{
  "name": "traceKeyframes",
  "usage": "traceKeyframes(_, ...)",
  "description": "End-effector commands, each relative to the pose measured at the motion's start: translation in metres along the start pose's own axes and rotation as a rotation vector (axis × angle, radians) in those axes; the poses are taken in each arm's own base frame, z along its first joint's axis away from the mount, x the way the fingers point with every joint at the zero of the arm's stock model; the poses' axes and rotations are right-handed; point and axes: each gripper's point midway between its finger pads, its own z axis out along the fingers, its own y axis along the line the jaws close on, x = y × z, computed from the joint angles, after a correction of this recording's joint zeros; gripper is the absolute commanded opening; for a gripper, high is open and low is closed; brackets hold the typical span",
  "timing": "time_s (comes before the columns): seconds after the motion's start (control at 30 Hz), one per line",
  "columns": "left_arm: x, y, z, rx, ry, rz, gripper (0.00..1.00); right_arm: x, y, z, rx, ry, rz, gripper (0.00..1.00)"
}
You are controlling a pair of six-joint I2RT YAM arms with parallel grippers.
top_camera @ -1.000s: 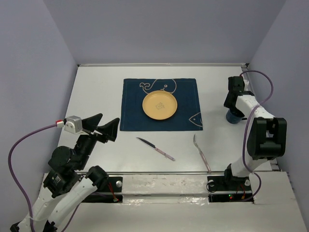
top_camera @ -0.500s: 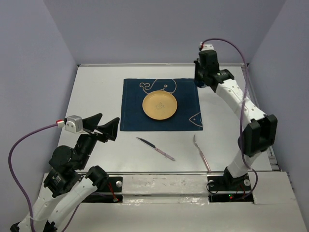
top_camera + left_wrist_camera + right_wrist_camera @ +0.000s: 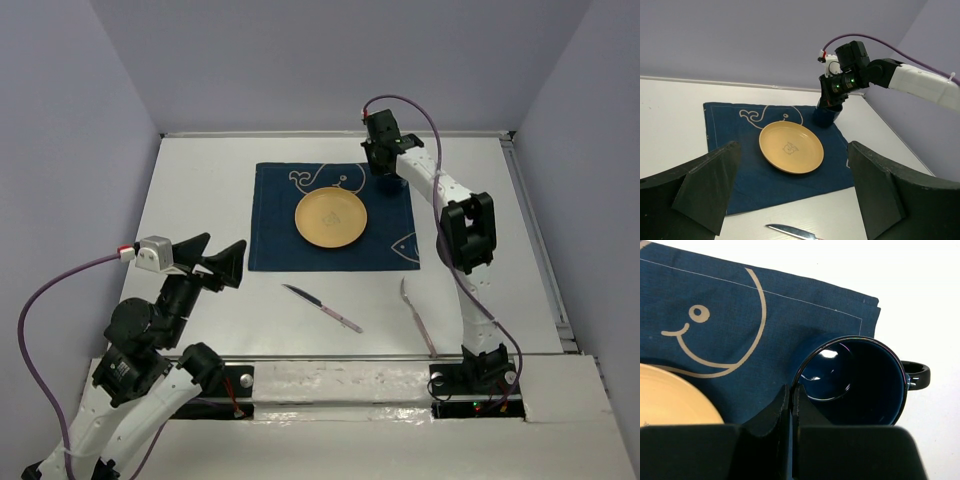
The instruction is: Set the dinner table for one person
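Fingers of the left arm (image 3: 705,187) stand wide apart and empty above the surface (image 3: 200,190), off the near left corner of the placemat (image 3: 275,215), likely waiting for cutlery. Knife (image 3: 322,308) and fork (image 3: 418,318) lie loose just near of the placemat, not yet set. A plate (image 3: 331,218) sits at its centre. At its far right corner the right arm's fingers (image 3: 774,415) pinch the rim of a dark blue mug (image 3: 855,380), the drinking spot, I judge. The surface lies below them; whether the mug rests yet, I cannot tell.
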Motion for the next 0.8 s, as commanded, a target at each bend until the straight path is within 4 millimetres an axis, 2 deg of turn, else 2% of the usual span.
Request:
traceKeyframes(0.0, -0.008, 0.001, 0.005, -0.013, -0.031, 0.012, 0.99, -0.057, -0.018, -0.027, 0.041, -0.15, -0.007, 0.0)
traceKeyframes(0.23, -0.008, 0.002, 0.006, -0.022, -0.029, 0.012, 0.99, -0.045, -0.018, -0.007, 0.068, -0.118, -0.015, 0.0)
traceKeyframes(0.6, -0.008, 0.004, 0.007, -0.032, -0.03, 0.015, 0.99, -0.041, -0.014, -0.001, 0.059, -0.112, 0.002, 0.0)
traceKeyframes(0.7, -0.008, 0.006, 0.007, -0.038, -0.034, 0.015, 0.99, -0.04, -0.016, -0.003, 0.069, -0.113, 0.017, 0.16)
traceKeyframes(0.77, -0.008, 0.006, 0.007, -0.039, -0.034, 0.017, 0.99, -0.044, -0.016, -0.01, 0.063, -0.13, 0.027, 0.32)
